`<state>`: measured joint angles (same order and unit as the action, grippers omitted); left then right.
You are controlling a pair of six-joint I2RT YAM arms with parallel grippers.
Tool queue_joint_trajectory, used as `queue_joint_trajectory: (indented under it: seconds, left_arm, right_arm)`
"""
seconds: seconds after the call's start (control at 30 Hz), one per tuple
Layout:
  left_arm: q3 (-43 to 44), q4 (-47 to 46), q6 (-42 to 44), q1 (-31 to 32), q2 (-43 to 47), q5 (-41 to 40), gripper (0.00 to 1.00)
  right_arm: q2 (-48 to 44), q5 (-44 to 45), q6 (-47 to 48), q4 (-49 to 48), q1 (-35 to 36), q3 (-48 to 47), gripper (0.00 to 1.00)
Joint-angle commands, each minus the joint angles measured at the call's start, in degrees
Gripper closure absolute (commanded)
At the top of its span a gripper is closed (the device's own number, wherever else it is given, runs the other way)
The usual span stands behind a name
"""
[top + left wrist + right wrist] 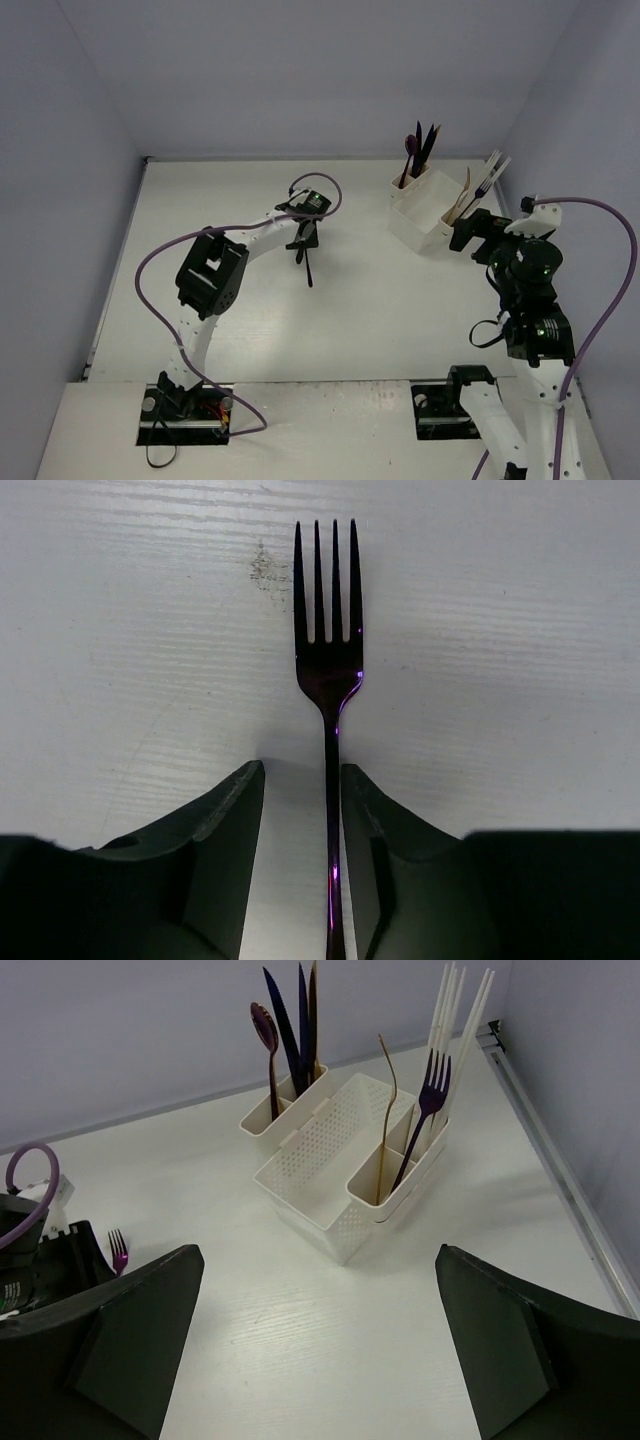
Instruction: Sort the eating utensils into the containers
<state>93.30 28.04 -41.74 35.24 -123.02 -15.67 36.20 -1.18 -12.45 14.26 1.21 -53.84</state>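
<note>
A dark purple fork [330,670] lies flat on the table, tines pointing away from my left gripper [302,770]. Its handle runs between the jaws: it sits close against the right finger [400,860], while a clear gap separates it from the left finger. From above, this gripper [303,245] hovers over the fork [308,268] at mid-table. The white containers [420,225] stand at the back right. One cup [280,1110] holds a purple spoon and dark knives. Another cup [385,1185] holds a gold utensil, a purple fork and white plastic ones. My right gripper [318,1255] is open and holds nothing, near the organizer.
The organizer's large perforated tray [300,1175] sits between the cups. A wall corner and a metal table edge [560,1160] run close behind the containers on the right. Purple cables loop over both arms.
</note>
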Motion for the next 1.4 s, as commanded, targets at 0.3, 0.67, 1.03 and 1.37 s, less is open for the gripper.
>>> queue_joint_trajectory:
  seconds: [0.3,0.67,1.03,1.37]
  left_arm:
    - [-5.06,2.0,1.7,0.23,7.17,-2.94,1.0]
    - [-13.41,-9.53,15.48,8.75,29.42,-0.78,1.0]
    - [-17.21,-26.57,23.62,18.25,41.3,10.28,1.0]
    - [-11.56,-26.41,26.01,21.65,38.68,11.61,1.0]
  right_arm:
    - [1.73,-8.73,0.49,-1.52,2.31,-1.35,0.0]
    - [15.56,-28.14,-1.56,-1.6,3.53,-8.96,0.0]
    - [29.72,-37.72,-5.12,-2.07,6.5,-18.54,0.01]
    - [34.18,-37.42,-4.71,-2.76,10.74,-21.2,0.16]
